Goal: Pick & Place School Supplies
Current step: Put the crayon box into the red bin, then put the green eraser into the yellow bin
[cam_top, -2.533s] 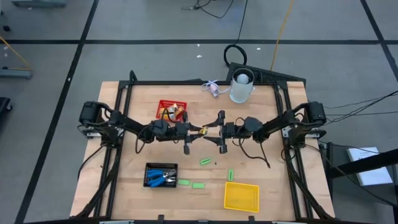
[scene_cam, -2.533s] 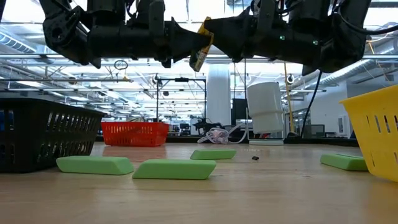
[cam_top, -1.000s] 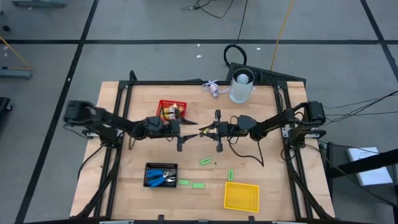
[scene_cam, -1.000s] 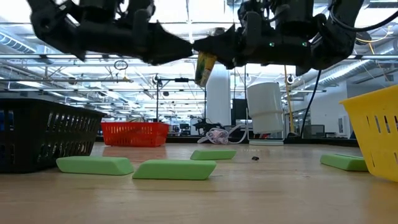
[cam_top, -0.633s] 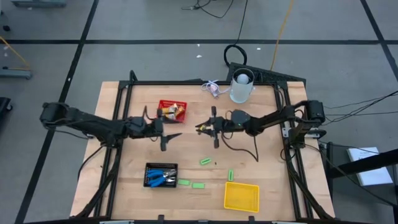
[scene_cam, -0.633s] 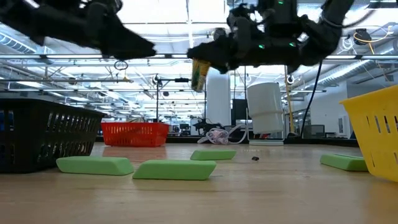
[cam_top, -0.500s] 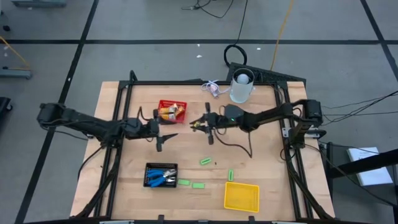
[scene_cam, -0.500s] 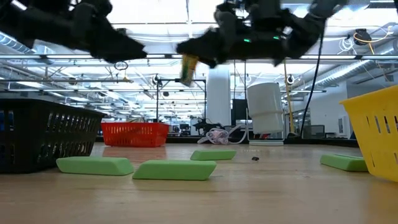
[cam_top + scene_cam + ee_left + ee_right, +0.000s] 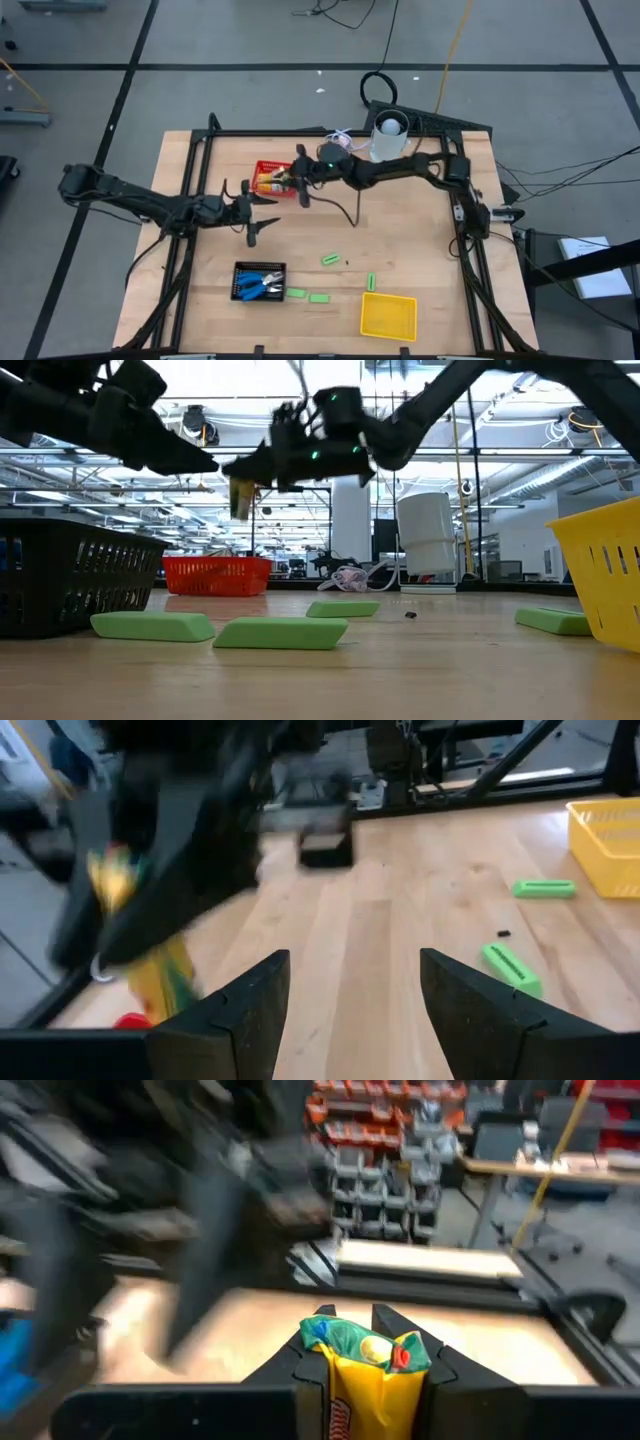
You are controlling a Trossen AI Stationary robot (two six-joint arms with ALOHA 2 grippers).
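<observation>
1. High view: the right arm reaches long across the far half of the desk (image 9: 200, 310), its right pincer (image 9: 293, 178) just beside the red basket (image 9: 271, 178) near the far left part. A yellow stick (image 9: 287, 180) sits at the pincer's tip. The left arm lies low from the desk's left edge, bent at the elbow, with the left pincer (image 9: 262, 213) aimed toward the desk's middle, fingers spread apart and holding nothing. Four green bars (image 9: 330, 259) lie on the near half; blue-handled scissors (image 9: 262, 286) fill the black basket (image 9: 240, 272) by the near edge; the yellow basket (image 9: 388, 315) sits at the near right; a white cup (image 9: 389, 138) stands at the far edge

2. Low view: both arms hang well above the desk top. The right pincer (image 9: 243, 468) carries the yellow stick (image 9: 240, 497), which hangs upright below it, above the red basket (image 9: 217, 575). Green bars (image 9: 280, 631) rest flat in front

3. Left wrist view: the left pincer's two dark fingers (image 9: 232, 1020) stand wide apart with bare desk between them. The other arm shows blurred farther off with the yellow stick (image 9: 160, 975). Two green bars (image 9: 511, 968) and the yellow basket (image 9: 606, 832) lie beyond

4. Right wrist view: the right pincer (image 9: 363, 1350) is clamped on the yellow stick (image 9: 365, 1370), which has a green, yellow and red end; the surroundings are blurred
</observation>
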